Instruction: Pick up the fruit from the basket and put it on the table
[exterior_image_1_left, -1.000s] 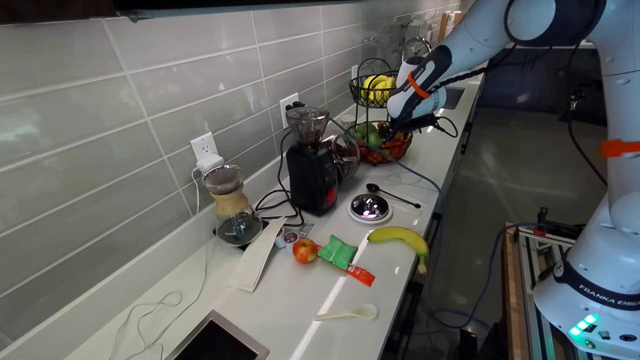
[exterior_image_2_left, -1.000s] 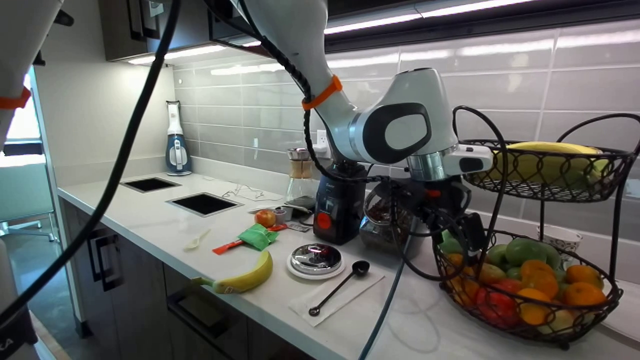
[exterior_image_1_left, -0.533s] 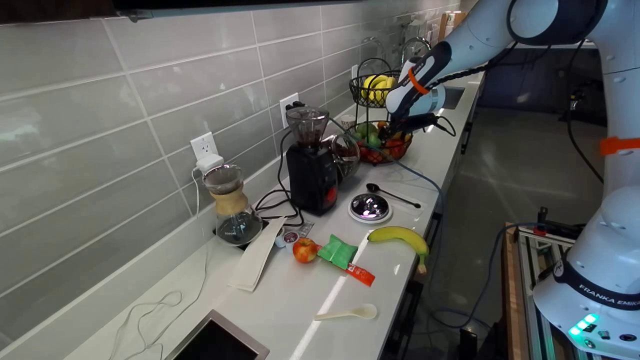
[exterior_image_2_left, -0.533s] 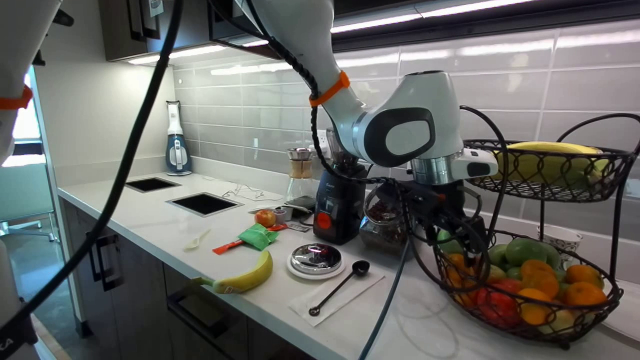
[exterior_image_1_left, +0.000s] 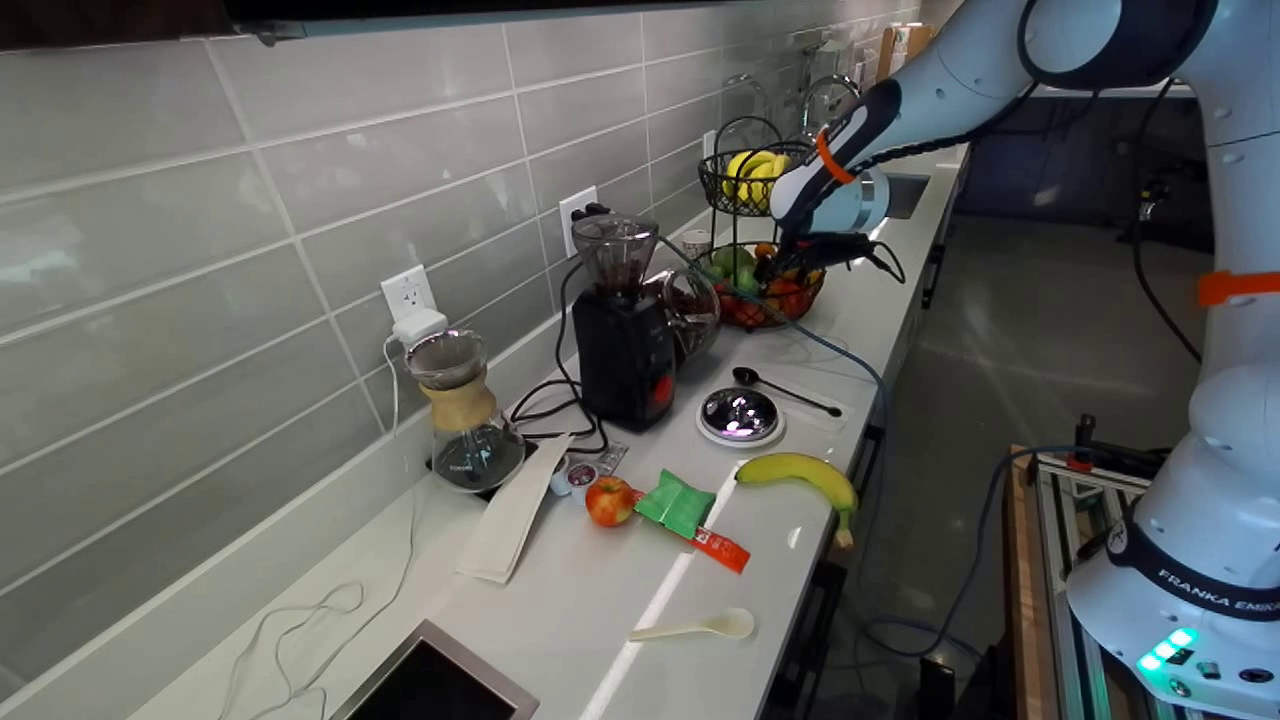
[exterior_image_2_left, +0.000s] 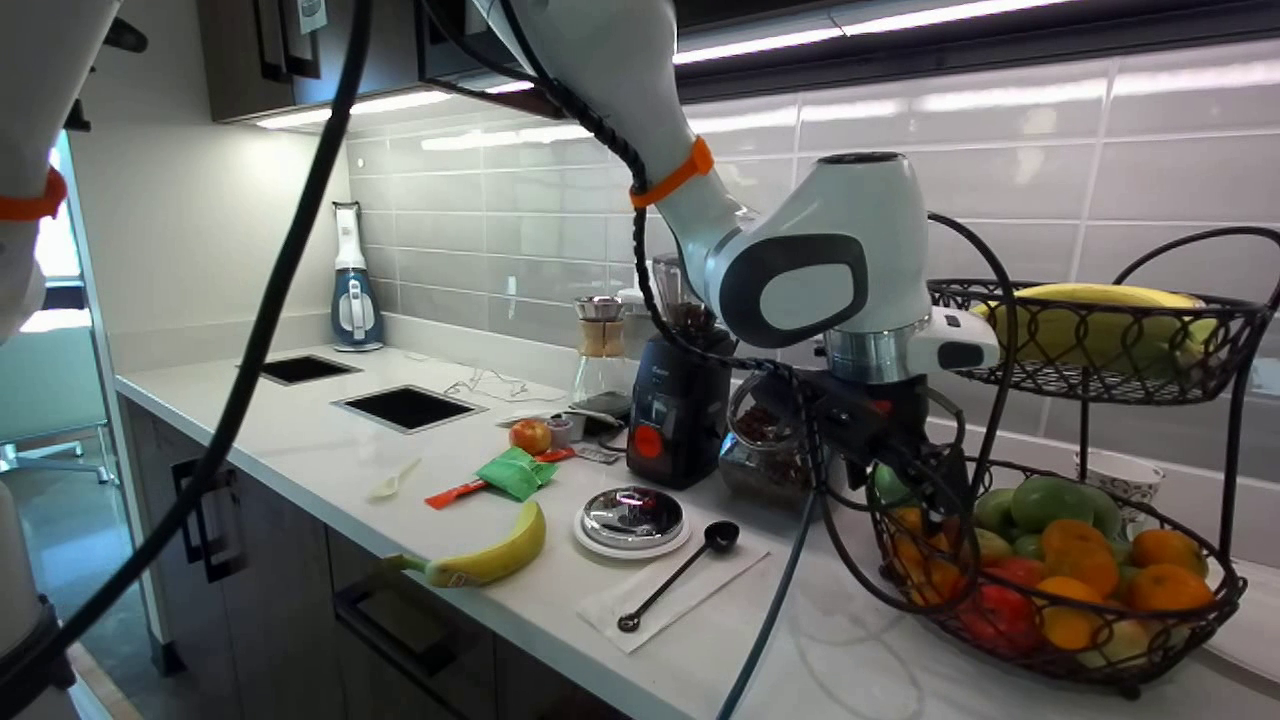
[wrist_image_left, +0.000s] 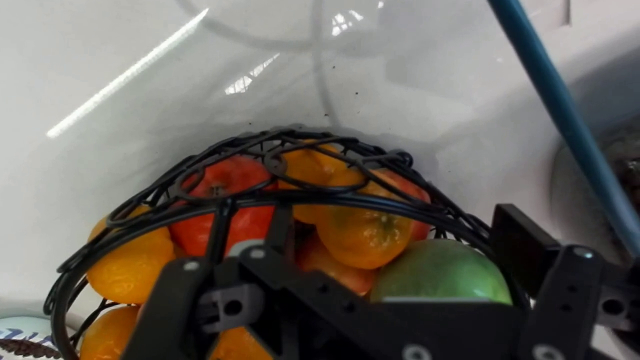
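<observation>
Where the gripper (wrist_image_left: 400, 230) hangs: over the lower tier of the basket (wrist_image_left: 330, 198), two blocky black fingers wide apart.
Basket: looped black wire, two tiers.
Tangerine (wrist_image_left: 367, 232): round, glossy, one between the fingers, in the lower tier.
Countertop (exterior_image_1_left: 600, 585): smooth, white, beneath the gripper.

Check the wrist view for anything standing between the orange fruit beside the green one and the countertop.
The wire rim of the basket does: it runs between the orange fruit and the countertop, so the fruit probably needs lifting over it.
</observation>
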